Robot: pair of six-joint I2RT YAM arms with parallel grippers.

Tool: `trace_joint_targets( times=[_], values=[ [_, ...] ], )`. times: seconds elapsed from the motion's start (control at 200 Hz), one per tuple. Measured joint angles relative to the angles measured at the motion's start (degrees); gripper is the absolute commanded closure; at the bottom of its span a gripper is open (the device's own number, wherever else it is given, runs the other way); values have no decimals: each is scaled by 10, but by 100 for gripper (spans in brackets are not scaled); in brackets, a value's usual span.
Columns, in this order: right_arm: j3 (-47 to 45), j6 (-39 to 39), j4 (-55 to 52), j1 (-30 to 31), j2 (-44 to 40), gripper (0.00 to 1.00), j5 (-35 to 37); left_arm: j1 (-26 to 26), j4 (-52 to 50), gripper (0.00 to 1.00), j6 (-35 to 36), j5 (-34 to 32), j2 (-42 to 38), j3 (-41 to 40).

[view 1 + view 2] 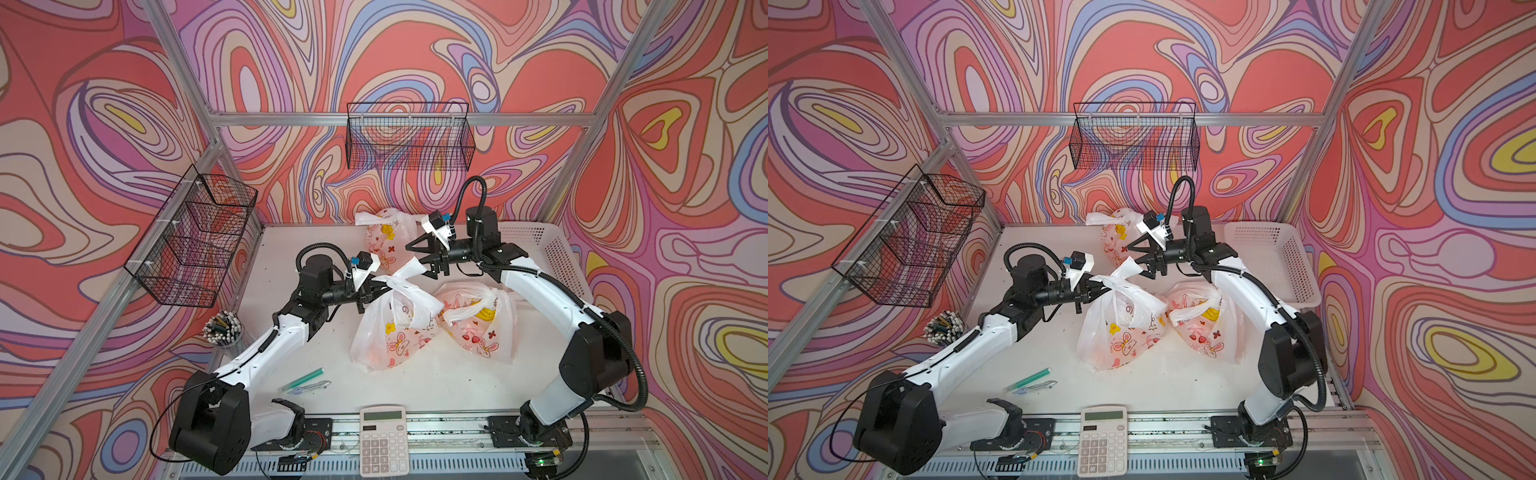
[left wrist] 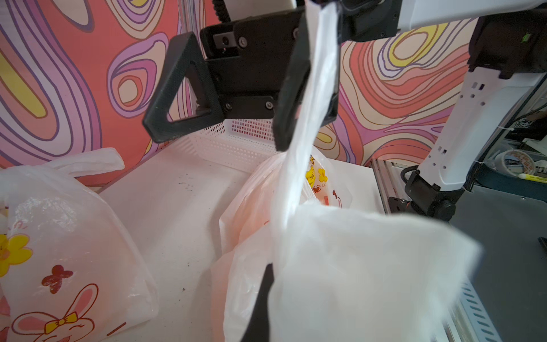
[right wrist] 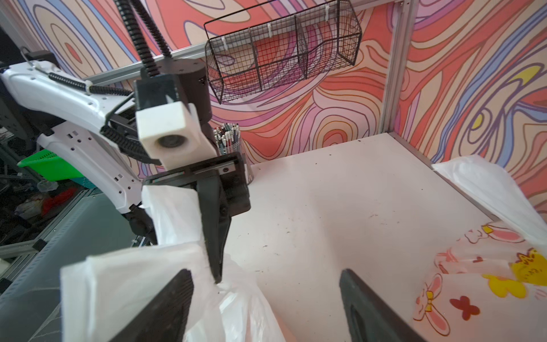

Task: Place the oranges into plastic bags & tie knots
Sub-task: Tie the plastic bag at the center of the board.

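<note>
Bags first: three plastic bags on the white table point(image 1: 436, 386), all with the rabbit and flower print. One sits at the back by the wall point(image 1: 386, 245), one in the middle point(image 1: 395, 332), and one just to its right point(image 1: 478, 328), with the middle and right ones pretty much touching.

Oranges point(image 2: 247, 219) only show up as an orange glow through the plastic, so I honestly can't count them.

The right-hand bag has a knot point(image 1: 485, 300) bunched on top with floppy ends sticking out. The middle bag's top is twisted up too.

The left gripper point(image 1: 374, 289) is clamped tight on the handle plastic at the top of that middle bag, holding it pulled up. The right gripper point(image 1: 419, 262) hangs just above and behind it with its jaws spread wide, holding nothing. One loose handle end point(image 1: 409, 268) pokes up right beside its lower finger.

Other stuff, counted:
- two black wire baskets, one on the back wall point(image 1: 409, 137) and one on the side point(image 1: 195, 237)
- one white perforated basket point(image 1: 552, 257) in the far right corner
- one calculator point(image 1: 383, 440) at the front edge
- one cup of pens point(image 1: 223, 328)
- one green pen point(image 1: 305, 378) lying loose near the front
</note>
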Motion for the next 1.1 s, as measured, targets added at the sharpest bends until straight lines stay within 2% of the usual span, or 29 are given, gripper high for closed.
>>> trace_joint_targets(
  times=[0.24, 0.401, 0.781, 0.891, 1.037, 1.087, 1.102],
  values=[
    [-48, -35, -31, 48, -33, 18, -2, 0, -4, 100, 8, -1, 0, 0],
    [-61, -44, -49, 64, -33, 21, 28, 0, -5, 100, 12, -1, -2, 0],
    [-61, -68, -90, 77, -14, 44, 94, 0, -5, 100, 12, 0, -7, 0],
    [-61, -75, -106, 80, -11, 55, 114, 0, -5, 100, 11, -1, -8, 0],
    [-61, -81, -116, 83, -11, 92, 141, 0, -8, 100, 3, -12, -12, 0],
    [-61, -81, -113, 83, -11, 100, 149, 0, -12, 100, -2, -20, -15, 0],
    [-61, -75, -114, 83, -11, 100, 152, 0, -13, 96, -2, -23, -16, 0]
  ],
)
